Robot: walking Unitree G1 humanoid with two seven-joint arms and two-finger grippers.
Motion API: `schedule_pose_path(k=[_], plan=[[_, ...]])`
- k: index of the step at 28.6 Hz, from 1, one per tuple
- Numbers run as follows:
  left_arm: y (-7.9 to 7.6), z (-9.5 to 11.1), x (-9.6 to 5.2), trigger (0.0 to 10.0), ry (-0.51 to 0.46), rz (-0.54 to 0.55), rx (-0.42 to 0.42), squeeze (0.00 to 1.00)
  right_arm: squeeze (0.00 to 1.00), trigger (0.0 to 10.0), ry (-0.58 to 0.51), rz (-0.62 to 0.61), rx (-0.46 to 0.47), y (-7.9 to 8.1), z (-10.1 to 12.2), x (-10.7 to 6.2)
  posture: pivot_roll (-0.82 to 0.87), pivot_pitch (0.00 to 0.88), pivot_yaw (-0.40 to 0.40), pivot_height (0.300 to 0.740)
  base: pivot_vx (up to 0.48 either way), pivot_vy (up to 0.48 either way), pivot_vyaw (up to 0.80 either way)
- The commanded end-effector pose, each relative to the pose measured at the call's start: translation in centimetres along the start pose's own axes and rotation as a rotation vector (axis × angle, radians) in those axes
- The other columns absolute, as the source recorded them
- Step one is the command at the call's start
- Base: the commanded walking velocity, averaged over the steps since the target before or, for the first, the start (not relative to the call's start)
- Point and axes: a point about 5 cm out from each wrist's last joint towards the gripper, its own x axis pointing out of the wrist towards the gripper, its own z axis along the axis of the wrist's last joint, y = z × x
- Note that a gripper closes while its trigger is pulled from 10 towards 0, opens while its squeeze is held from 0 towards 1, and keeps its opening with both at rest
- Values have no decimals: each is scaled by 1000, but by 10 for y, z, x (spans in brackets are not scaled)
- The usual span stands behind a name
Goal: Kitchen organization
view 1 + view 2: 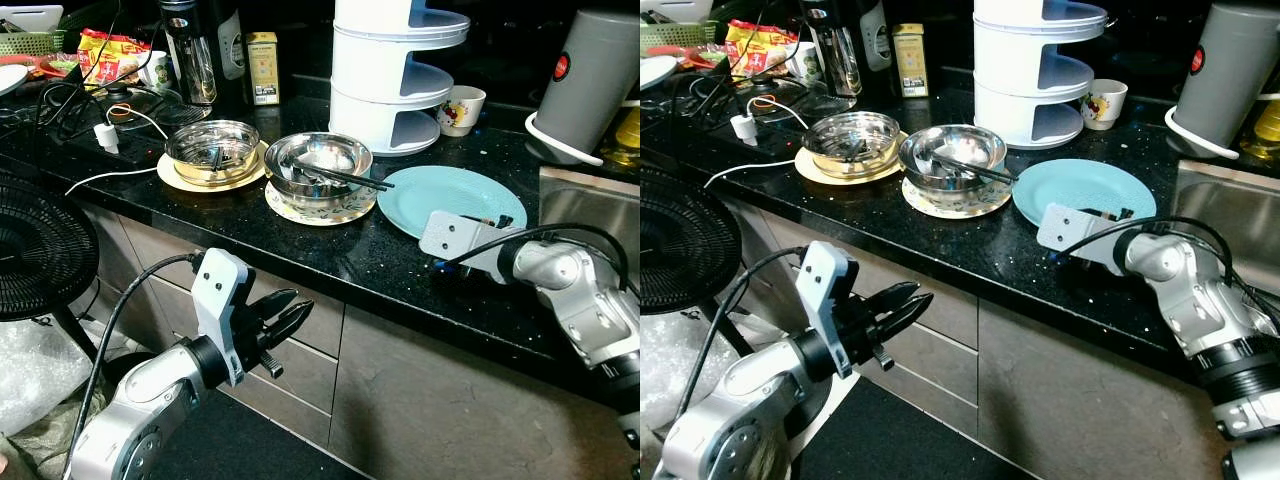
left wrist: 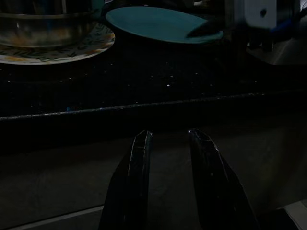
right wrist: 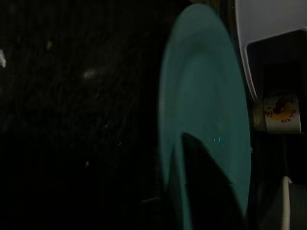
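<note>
Right gripper (image 1: 497,221) is seen at the near edge of the teal plate (image 1: 450,199), on the black table (image 1: 330,250). One black finger (image 3: 204,182) lies over the plate's rim in the right wrist view; whether the plate is pinched cannot be told, and finger spacing cannot be told either.

Left gripper (image 1: 288,312) is held at about table height, out in front of the table edge, pointing toward the table. Its fingers (image 2: 134,177) are set narrowly apart, nothing between them.

On the table: teal plate lies flat, just right of a steel bowl (image 1: 318,163) sitting on a patterned plate (image 1: 320,208); dark chopsticks (image 1: 350,178) rest across that bowl. A second steel bowl (image 1: 212,147) on a cream plate (image 1: 170,175) is beside it, to the left. Behind them, a white tiered rack (image 1: 390,70) stands upright, with a small printed cup (image 1: 461,108) just to its right. A grey canister (image 1: 590,75) is seen far right, near the sink (image 1: 590,205). A black fan (image 1: 40,250) stands at left, below table level.
</note>
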Motion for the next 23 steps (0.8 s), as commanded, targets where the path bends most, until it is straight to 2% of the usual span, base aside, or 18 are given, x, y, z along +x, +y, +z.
schedule_pose_path(k=[1, 6, 10, 13, 14, 15, 16, 18, 20, 23], plan=[[-3, 0, 0, 10000, 5, -8, 5, 0, 0, 0, 69, 44, -5, 13, -13, 2, 51, 0, 1, 740, 0, 0, 0], [-4, 0, 2, 10000, 0, -10, 5, 0, 0, 0, 118, 9, -7, 14, -23, 2, 46, 0, 2, 740, 0, 0, 0], [-3, 4, 4, 10000, -14, -12, 13, 0, 0, 0, 124, -140, 11, -4, -28, 2, 46, 0, 1, 740, 0, 0, 0], [-3, 5, 5, 10000, -22, -7, 18, 0, 0, 0, 65, -364, 136, -28, -23, -2, 47, 0, 0, 740, 0, 0, 0], [-4, 6, 5, 10000, -29, -9, 18, 0, 0, 0, 36, -475, 211, -42, -23, -7, 47, 0, 0, 740, 0, 0, 0], [-4, 6, 5, 10000, -29, -9, 18, 0, 0, 0, 36, -475, 211, -42, -23, -7, 47, 0, 0, 740, 0, 0, 0], [-4, 7, 6, 10000, -36, -11, 20, 0, 0, 0, 9, -562, 286, -53, -24, -13, 47, 0, -1, 740, 0, 0, 0], [-4, 8, 6, 10000, -37, -11, 20, 0, 0, 0, -7, -586, 317, -56, -24, -14, 47, 0, -2, 740, 0, 0, 0], [-4, 8, 6, 10000, -43, -11, 21, 0, 0, 0, -61, -619, 473, -61, -27, -16, 45, 0, -2, 740, 0, 0, 0], [-5, 8, 7, 10000, -46, -14, 22, 0, 0, 0, -75, -665, 581, -65, -32, -19, 44, 0, -2, 740, 0, 0, 0]])
